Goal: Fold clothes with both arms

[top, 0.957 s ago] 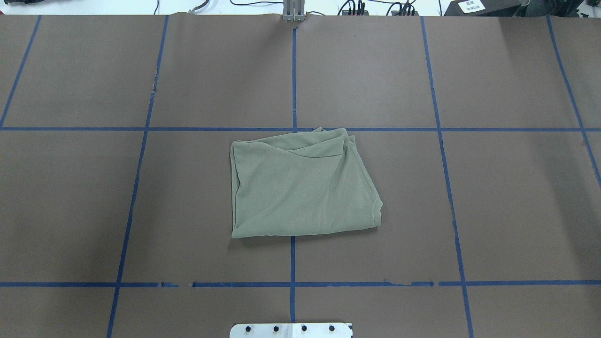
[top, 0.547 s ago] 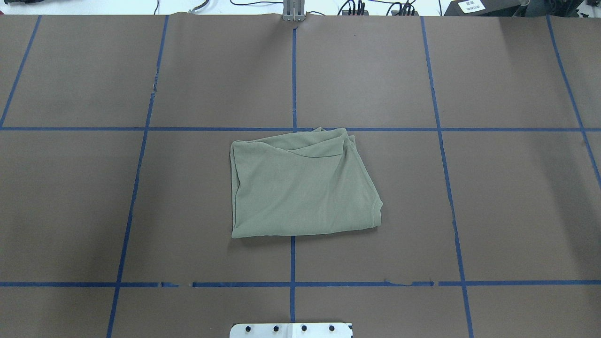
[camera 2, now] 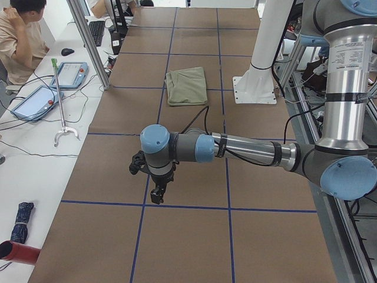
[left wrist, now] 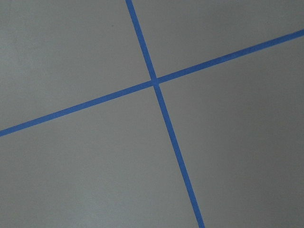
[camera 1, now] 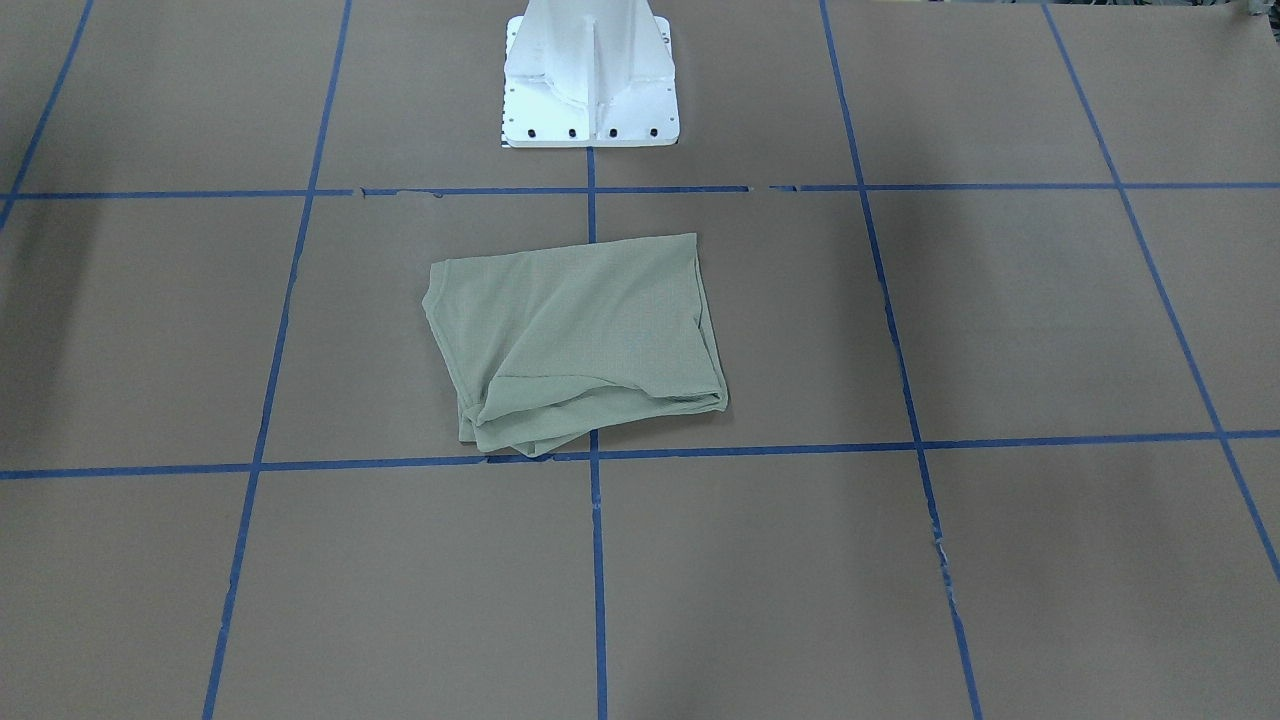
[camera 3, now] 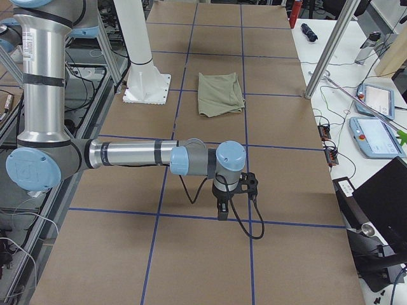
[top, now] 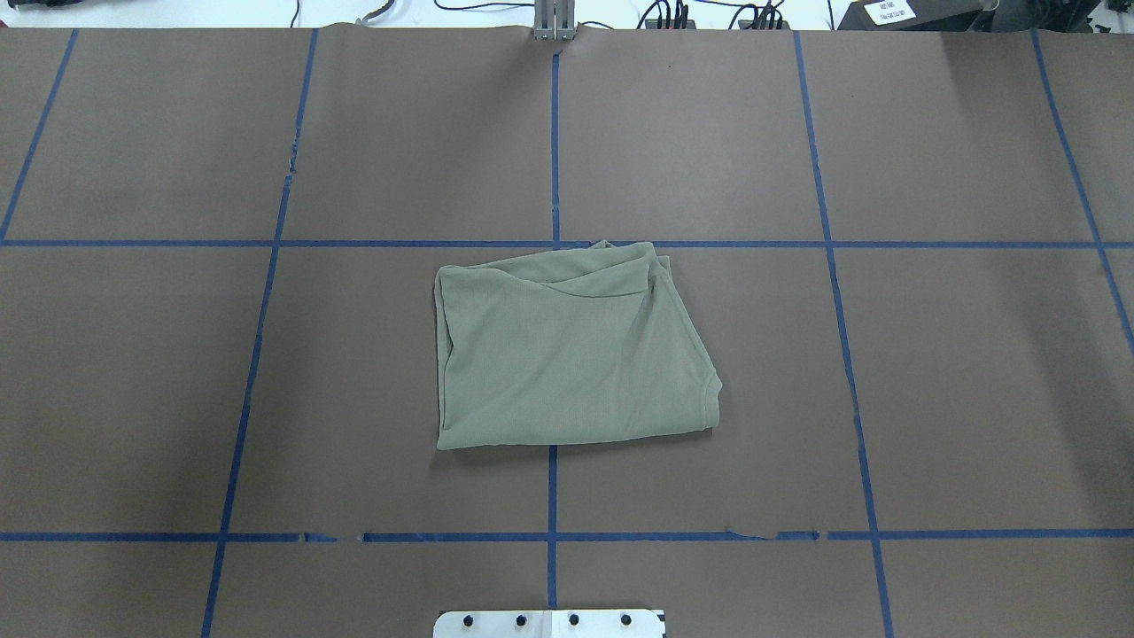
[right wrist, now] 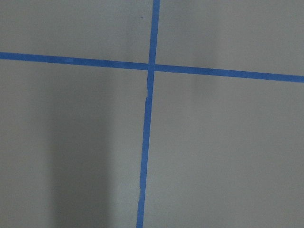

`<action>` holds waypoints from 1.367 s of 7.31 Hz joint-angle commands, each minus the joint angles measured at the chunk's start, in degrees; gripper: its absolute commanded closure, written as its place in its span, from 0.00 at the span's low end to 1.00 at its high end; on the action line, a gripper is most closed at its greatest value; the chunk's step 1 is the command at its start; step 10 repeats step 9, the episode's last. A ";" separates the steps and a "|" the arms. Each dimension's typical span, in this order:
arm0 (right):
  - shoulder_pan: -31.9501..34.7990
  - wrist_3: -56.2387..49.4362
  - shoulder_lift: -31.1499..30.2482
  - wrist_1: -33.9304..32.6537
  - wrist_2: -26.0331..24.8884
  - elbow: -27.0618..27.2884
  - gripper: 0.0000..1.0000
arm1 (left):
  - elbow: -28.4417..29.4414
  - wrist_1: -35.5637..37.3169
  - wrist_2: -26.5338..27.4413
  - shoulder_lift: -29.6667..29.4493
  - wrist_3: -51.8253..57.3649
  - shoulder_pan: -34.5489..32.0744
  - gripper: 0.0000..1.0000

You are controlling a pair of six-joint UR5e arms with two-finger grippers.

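Observation:
The sage-green shirt (top: pixel 567 354) lies folded into a rough rectangle at the middle of the brown table, with a loose fold along its far edge. It also shows in the front view (camera 1: pixel 580 340) and both side views (camera 2: pixel 185 85) (camera 3: pixel 219 94). My left gripper (camera 2: pixel 158 191) hangs over bare table well out to the left of the shirt, pointing down. My right gripper (camera 3: pixel 222 206) hangs the same way well out to the right. Both show only in the side views, so I cannot tell whether they are open or shut. Neither touches the shirt.
The white pedestal base (camera 1: pixel 590 80) stands at the robot's edge of the table. Blue tape lines (top: pixel 553 496) mark a grid on the brown cover. A seated person (camera 2: pixel 20 35), tablets (camera 2: pixel 70 73) and cables lie on the white bench beyond the far edge.

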 commanded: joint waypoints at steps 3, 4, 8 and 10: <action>-0.37 0.28 0.00 0.07 0.07 1.50 0.00 | 0.93 0.16 0.17 0.23 -0.04 0.00 0.00; -0.54 0.28 0.00 0.07 0.07 1.85 0.00 | 0.94 0.07 0.09 1.19 0.04 0.00 0.00; -0.63 0.36 0.00 0.07 -0.02 1.86 0.00 | 0.85 0.07 0.09 1.28 0.04 0.00 0.00; -0.63 0.37 0.00 0.07 -0.02 1.86 0.00 | 0.93 0.07 0.09 1.28 0.04 0.00 0.00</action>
